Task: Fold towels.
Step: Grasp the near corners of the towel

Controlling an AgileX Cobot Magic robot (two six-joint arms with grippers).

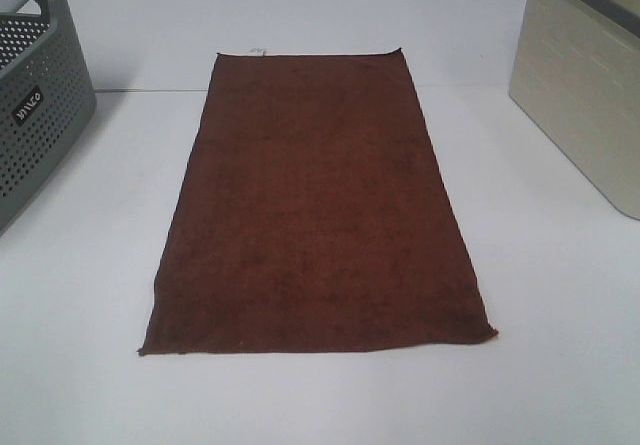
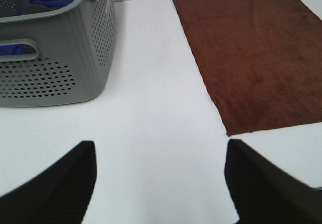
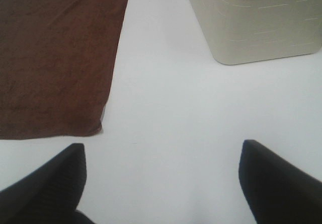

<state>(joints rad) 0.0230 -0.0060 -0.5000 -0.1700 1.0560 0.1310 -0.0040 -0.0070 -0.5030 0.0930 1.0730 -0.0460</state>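
You have one dark reddish-brown rectangular terry towel lying spread flat, in a single layer, in the middle of the white table. Its long sides run away from the robot. A small white tag sticks out at its far left corner. The near edge has slightly frayed, pointed corners.

To the left of the towel, well apart from it, stands one grey perforated plastic basket with a handle slot. The left wrist view shows something blue inside it, but you cannot tell what it is. To the right of the towel, also well apart, stands one beige ribbed plastic bin with a dark rim. Neither touches the cloth, and bare table lies between each of them and the towel's long edges.

There are two grippers, and neither shows in the high view. The left gripper hovers over bare table just off the towel's near left corner, its black ribbed fingers spread wide and holding no cloth. The right gripper hovers just off the towel's near right corner, its fingers likewise wide apart over bare table, with the beige bin farther out on the side away from the towel.
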